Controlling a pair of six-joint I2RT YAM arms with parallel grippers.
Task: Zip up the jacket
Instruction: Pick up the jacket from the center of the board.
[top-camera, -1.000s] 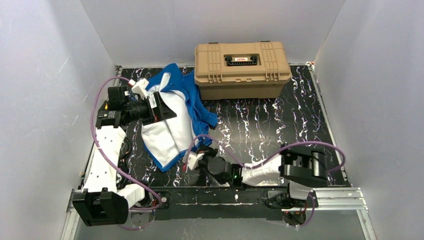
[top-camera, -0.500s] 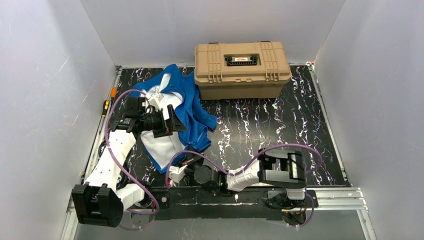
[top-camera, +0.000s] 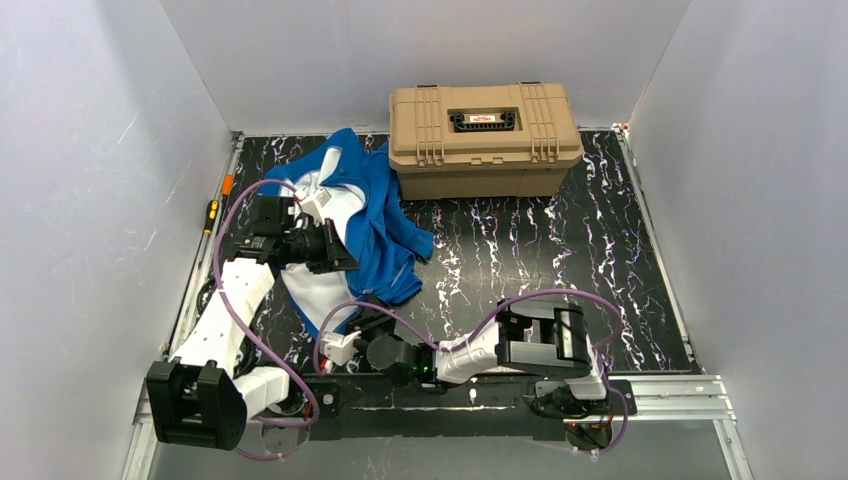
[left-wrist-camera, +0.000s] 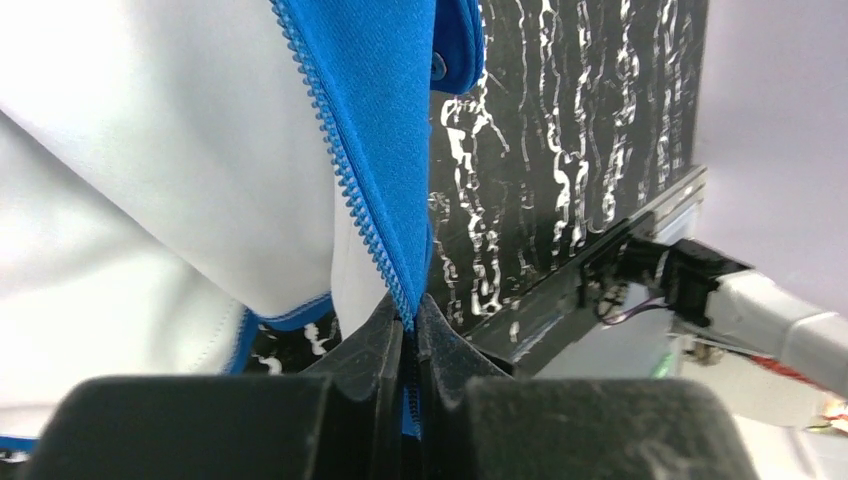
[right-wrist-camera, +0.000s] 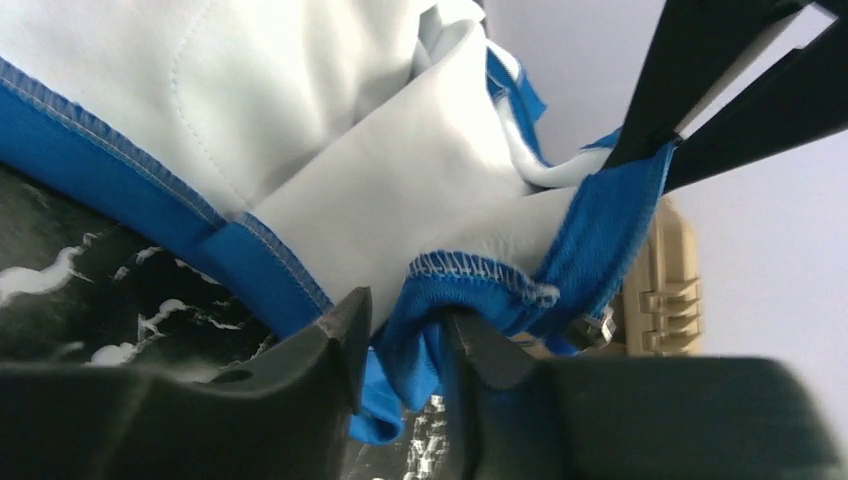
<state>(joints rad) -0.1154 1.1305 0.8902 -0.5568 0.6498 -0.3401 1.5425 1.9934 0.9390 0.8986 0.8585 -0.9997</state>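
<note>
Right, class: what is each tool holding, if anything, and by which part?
The left tool pinches the jacket at its zipper edge. Its blue hem lies between the right tool's fingers; whether gripped, cannot tell.

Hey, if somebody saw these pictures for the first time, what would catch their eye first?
The bright blue jacket, pale lining turned up, sprawls on the left of the black marbled table, with a tan case at the back beside it. Close up, the left gripper is pinched shut on the jacket's zipper edge, while the blue hem sits between the parted fingers of the right gripper.
</note>
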